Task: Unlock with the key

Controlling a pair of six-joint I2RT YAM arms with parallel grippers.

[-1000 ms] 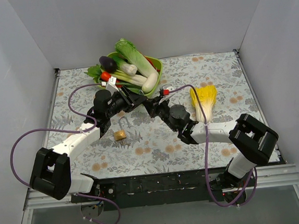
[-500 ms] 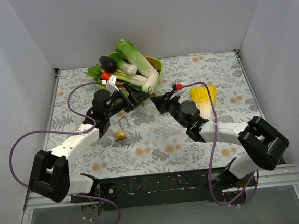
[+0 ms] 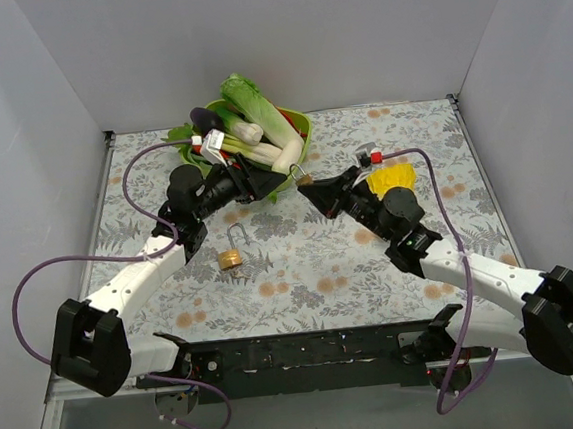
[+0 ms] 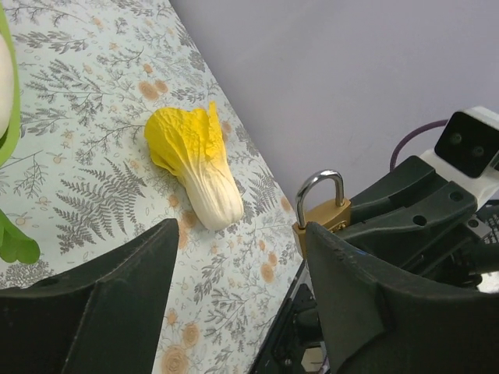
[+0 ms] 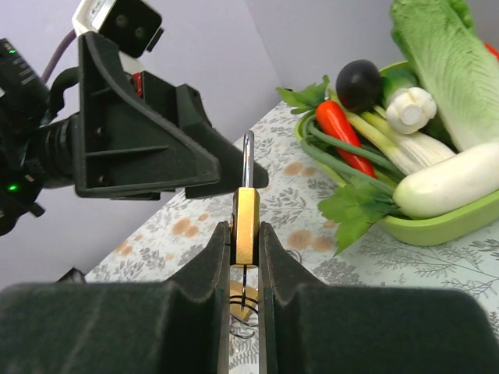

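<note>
The right hand (image 5: pixel 244 235) is pinching a brass padlock (image 5: pixel 246 214), shackle up, above the worktop (image 3: pixel 301 263). The left hand (image 4: pixel 240 234) is facing it, fingers spread wide.

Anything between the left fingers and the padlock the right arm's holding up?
Nothing visible. The left gripper is open, its fingers facing the padlock across an open gap; the right gripper clamps the body, shackle up. I can't make out the key.

3 plain grey walls (image 3: pixel 282 44) are boxing in the table (image 3: pixel 484 182): left, back, right of it. Its top is showing a fern-and-flower print; black rail (image 3: pixel 299 352) is running along its near edge.
</note>
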